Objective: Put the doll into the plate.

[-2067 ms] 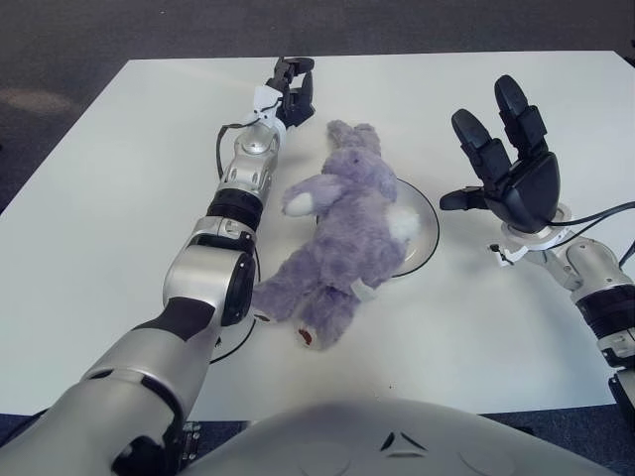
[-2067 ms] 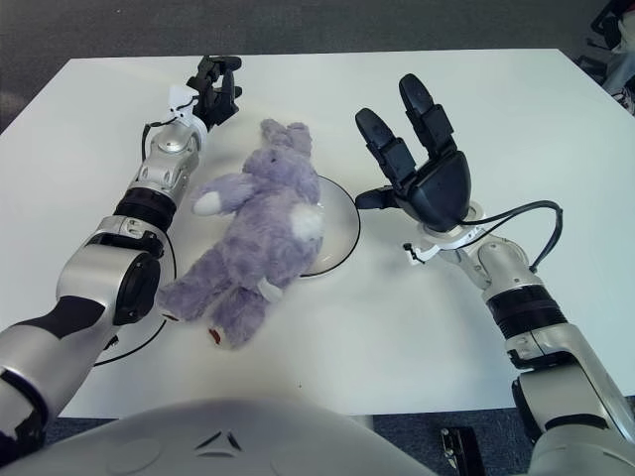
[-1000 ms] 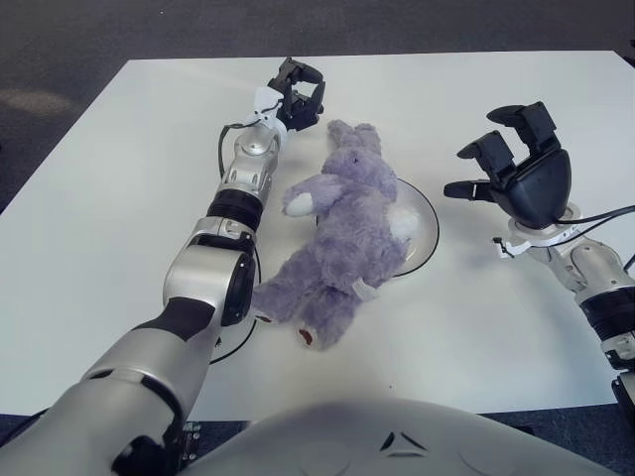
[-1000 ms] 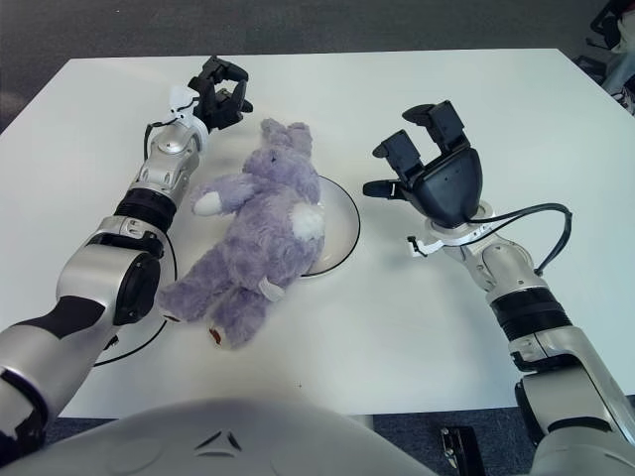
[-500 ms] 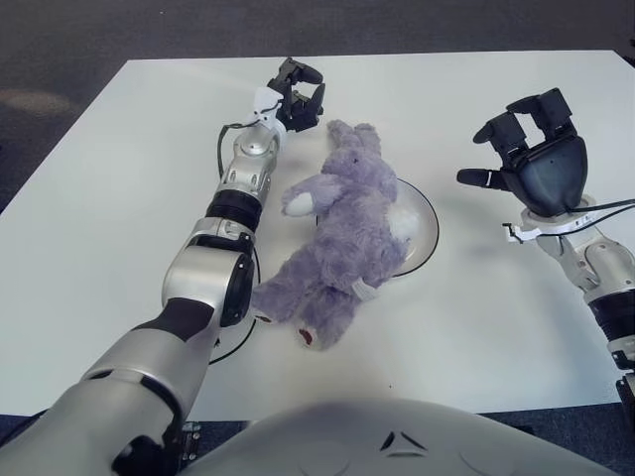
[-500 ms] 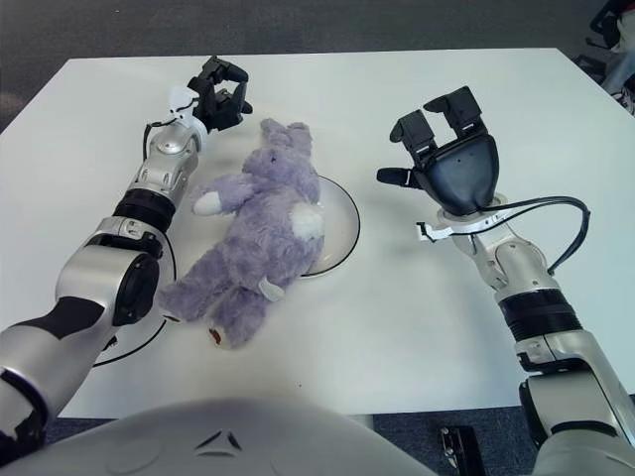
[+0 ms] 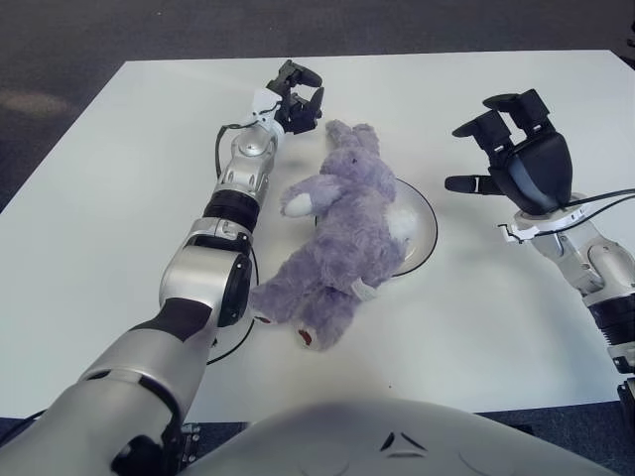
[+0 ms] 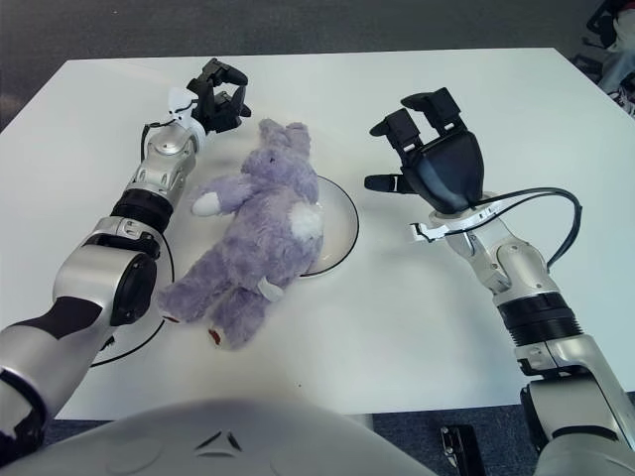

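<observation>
A purple plush rabbit doll [image 7: 337, 238] lies face down and diagonally on the white table. Its upper body covers the left part of a clear round plate [image 7: 422, 233]; its legs reach off toward the near left. My left hand [image 7: 296, 99] hovers just beyond the doll's ears at the far left, its fingers curled and holding nothing. My right hand [image 7: 506, 149] is raised to the right of the plate, fingers half bent and apart, gripping nothing.
A black cable loop [image 7: 238, 342] lies on the table by the doll's feet, under my left forearm. Another cable [image 8: 556, 213] runs from my right wrist. The table's far edge [image 7: 397, 55] borders dark floor.
My right hand went from upright with straight fingers to half bent, drifted right, then came back left toward the plate. My left hand curled slightly near the ears. The doll stayed still.
</observation>
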Tool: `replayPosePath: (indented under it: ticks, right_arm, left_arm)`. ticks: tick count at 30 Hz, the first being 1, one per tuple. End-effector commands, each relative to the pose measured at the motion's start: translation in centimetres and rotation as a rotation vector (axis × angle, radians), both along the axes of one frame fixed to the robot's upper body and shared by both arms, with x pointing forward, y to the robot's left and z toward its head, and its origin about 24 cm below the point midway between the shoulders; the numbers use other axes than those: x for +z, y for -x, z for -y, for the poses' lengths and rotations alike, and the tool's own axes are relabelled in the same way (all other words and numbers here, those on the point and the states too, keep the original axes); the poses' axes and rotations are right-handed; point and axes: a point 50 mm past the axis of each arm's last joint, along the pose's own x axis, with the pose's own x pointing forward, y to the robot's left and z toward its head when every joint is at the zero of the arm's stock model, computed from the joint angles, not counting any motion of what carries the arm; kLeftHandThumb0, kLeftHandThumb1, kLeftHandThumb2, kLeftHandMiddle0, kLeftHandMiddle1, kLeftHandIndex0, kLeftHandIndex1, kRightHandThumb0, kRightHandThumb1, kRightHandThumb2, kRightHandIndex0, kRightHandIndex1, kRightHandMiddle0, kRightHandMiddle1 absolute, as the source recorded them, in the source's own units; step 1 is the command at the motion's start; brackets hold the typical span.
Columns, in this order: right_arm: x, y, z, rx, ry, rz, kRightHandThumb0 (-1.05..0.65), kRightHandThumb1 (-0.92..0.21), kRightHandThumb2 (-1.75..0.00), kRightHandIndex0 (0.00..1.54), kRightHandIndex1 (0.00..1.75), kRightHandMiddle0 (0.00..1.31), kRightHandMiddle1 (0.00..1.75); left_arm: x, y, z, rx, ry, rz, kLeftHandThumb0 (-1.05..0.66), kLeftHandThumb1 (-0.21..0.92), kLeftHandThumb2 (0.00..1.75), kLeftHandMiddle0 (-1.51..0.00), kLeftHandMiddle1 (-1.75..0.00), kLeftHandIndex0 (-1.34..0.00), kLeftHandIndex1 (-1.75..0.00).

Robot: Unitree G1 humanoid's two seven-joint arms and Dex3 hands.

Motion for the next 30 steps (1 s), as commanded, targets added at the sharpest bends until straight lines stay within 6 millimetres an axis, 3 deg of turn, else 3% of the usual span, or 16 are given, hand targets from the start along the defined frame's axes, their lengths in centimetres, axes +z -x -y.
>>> replayPosePath:
  ticks: [1,7,15,22,30]
  right_arm:
    - [0.6,0.5,-0.1,0.052,-0.034,-0.032,-0.75,-0.73,-0.57,0.00,0.53,0.00,0.92]
    - [0.7,0.8,-0.5,0.112,-0.076,-0.072,-0.75,-0.69,-0.56,0.00,0.44,0.00,0.92]
    - [0.8,1.4,-1.1,0.160,-0.080,-0.079,-0.78,-0.67,-0.58,0.00,0.39,0.00,0.92]
    - [1.2,1.9,-2.1,0.213,-0.014,-0.047,-0.84,-0.89,-0.44,0.00,0.32,0.00,0.83]
    - [1.6,2.6,-2.8,0.262,0.042,-0.039,-0.79,-0.92,-0.52,0.00,0.22,0.00,0.79]
  left_arm:
    - [-0.2,-0.1,-0.4,0.012,-0.031,-0.012,-0.01,0.43,1.17,-0.59,-1.64,-0.30,-1.75]
    - [-0.3,-0.1,-0.3,0.021,-0.035,-0.019,-0.01,0.36,1.26,-0.63,-1.67,-0.34,-1.75]
    - [-0.4,-0.1,-0.3,0.033,-0.038,-0.025,-0.01,0.36,1.24,-0.66,-1.61,-0.35,-1.75]
    - [-0.5,0.0,-0.3,0.046,-0.047,-0.021,-0.01,0.36,1.23,-0.65,-1.60,-0.36,-1.75]
    - [-0.7,-0.1,-0.3,0.053,-0.046,-0.028,-0.01,0.37,1.21,-0.66,-1.56,-0.36,-1.75]
